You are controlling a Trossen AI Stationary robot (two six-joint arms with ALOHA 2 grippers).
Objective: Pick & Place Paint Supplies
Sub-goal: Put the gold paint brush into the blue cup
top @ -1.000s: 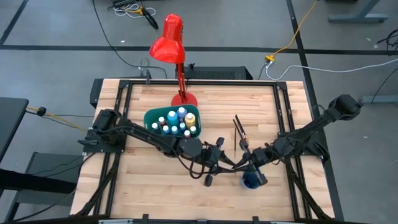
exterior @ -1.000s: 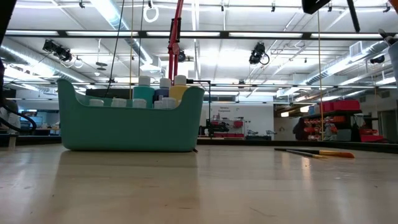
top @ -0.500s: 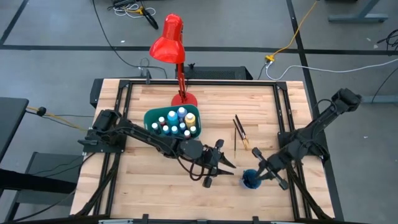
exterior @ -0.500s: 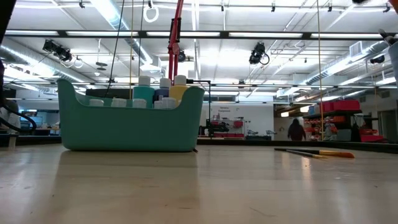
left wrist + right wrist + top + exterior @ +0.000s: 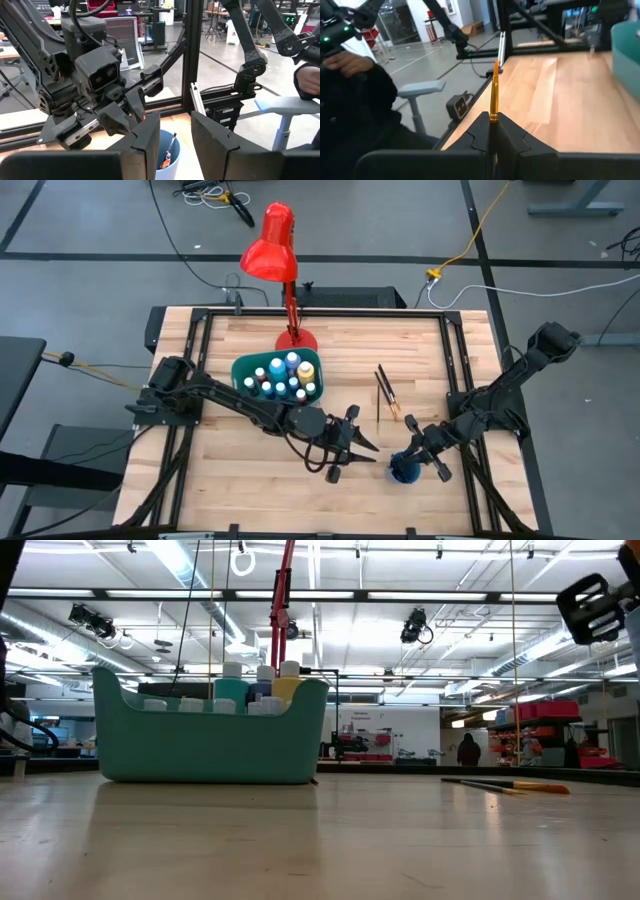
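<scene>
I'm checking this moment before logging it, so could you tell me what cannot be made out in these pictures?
- Blue cup: high view, largely covered by the right gripper; its contents show only partly in the left wrist view.
- Paintbrush in the right gripper: right wrist view, its lower end hidden between the fingers.
- Paint bottles: low view, only caps and some upper bodies clear the teal bin wall.
- Left gripper: absent from the low view.

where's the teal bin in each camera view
High view: the teal bin sits left of the table's centre, just in front of the red lamp.
Low view: the bin fills the left side, with the lamp's pole rising behind it.
Left wrist view: not in it.
Right wrist view: a teal edge at the border, probably the bin.
Shared landmark: the red lamp.
</scene>
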